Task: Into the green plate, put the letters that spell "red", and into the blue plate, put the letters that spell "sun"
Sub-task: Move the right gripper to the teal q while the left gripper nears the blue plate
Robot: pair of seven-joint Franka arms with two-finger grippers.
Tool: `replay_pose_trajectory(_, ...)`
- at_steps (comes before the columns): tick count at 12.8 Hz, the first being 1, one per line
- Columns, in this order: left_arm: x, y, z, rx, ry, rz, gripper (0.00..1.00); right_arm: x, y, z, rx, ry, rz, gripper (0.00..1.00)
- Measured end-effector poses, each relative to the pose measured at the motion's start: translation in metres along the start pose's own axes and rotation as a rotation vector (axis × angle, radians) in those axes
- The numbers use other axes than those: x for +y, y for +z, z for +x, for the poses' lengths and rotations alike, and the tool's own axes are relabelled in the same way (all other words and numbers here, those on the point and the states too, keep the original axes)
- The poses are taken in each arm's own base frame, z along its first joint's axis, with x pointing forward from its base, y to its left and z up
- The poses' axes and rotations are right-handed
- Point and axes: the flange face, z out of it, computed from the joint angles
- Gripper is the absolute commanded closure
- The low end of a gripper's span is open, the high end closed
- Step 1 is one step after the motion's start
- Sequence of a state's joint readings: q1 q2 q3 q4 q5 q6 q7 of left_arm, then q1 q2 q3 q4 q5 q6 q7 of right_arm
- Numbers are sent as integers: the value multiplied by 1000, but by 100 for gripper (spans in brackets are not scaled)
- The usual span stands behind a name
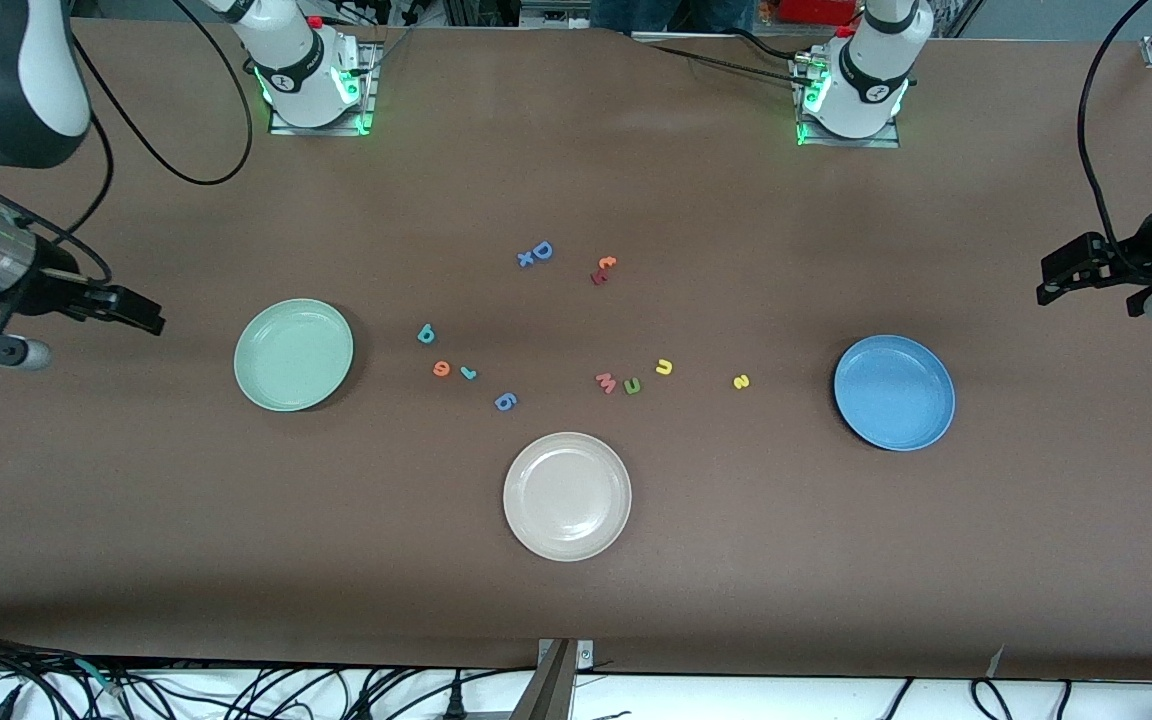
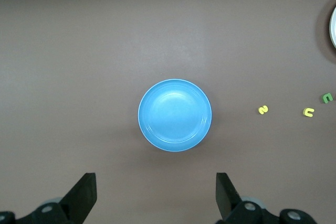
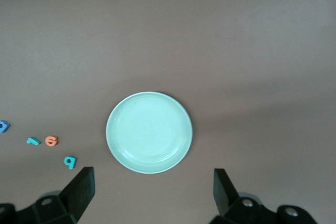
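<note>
no letters sorted; left arm parked at its tabletop end, right arm moving

status: the green plate (image 1: 293,354) and the blue plate (image 1: 894,392) both lie bare. no step of the task is done.

end effectors: the right end effector (image 1: 141,310) hangs over the tabletop edge at the right arm's end, fingers released and holding nothing. the left end effector (image 1: 1064,275) hangs over the edge at the left arm's end, likewise released and holding nothing. in each wrist view the plate sits centred between the spread fingers.

task items: the teal "d" (image 1: 426,334), orange "e" (image 1: 441,369) and teal "r" (image 1: 469,373) lie clustered just beside the green plate, toward the tabletop's middle. the green "n" (image 1: 632,385) and yellow "u" (image 1: 664,367) lie near the middle; the yellow "s" (image 1: 741,381) lies between them and the blue plate.

governing relation: the "red" cluster lies past the green plate from the right end effector, so that arm is judged the nearer one for it. the "s" lies past the blue plate from the left end effector, the nearer arm there. each reach must cross over its own plate.

risk: the pink letter (image 1: 605,382) touches or nearly touches the "n"; a pick there could disturb it.
</note>
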State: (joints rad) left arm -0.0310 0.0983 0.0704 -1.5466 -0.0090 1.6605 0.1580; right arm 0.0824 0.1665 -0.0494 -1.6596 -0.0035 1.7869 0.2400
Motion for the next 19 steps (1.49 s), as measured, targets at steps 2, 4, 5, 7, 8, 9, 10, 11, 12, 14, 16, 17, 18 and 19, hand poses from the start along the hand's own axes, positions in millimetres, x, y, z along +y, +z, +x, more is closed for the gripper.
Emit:
replay_pose_trajectory(2,0,0,0,-3,1,-1,0,-42,20,-6,-28,65,-13,1)
replay_pose_trajectory(4,3,1,0,-5,6,-1,0,-85,42,-15,-54,107,-32,1)
replay_pose_trajectory(5,6,1,0,-6,11,-1,0,-103,53,-18,-63,126,-41,1)
replay_pose_trajectory(7,11,2,0,-17,19,-7,0,-136,76,-23,-61,177,-51,1)
replay_pose_trajectory(8,13,3,0,-23,21,-14,0,-155,90,-27,-59,206,-55,1)
replay_pose_trajectory(9,16,5,0,-29,24,-19,0,-177,105,-34,-57,225,-62,1)
replay_pose_trajectory(10,21,8,2,-36,33,-21,0,-199,122,-43,-56,238,-68,1)
replay_pose_trajectory(11,29,13,4,-46,43,-22,0,-218,140,-53,-55,242,-74,1)
replay_pose_trajectory(12,39,21,8,-59,46,-23,0,-232,159,-61,-52,242,-77,1)
replay_pose_trajectory(14,62,38,15,-90,40,-22,0,-243,200,-71,-29,238,-60,1)
replay_pose_trajectory(16,78,58,22,-123,39,-20,0,-238,238,-81,-16,234,-49,1)
replay_pose_trajectory(17,84,68,25,-139,37,-19,0,-234,252,-86,-19,234,-52,1)
replay_pose_trajectory(18,91,78,28,-155,34,-17,0,-230,264,-91,-24,233,-57,2)
replay_pose_trajectory(19,99,87,31,-168,42,-16,0,-229,275,-95,-31,233,-60,2)
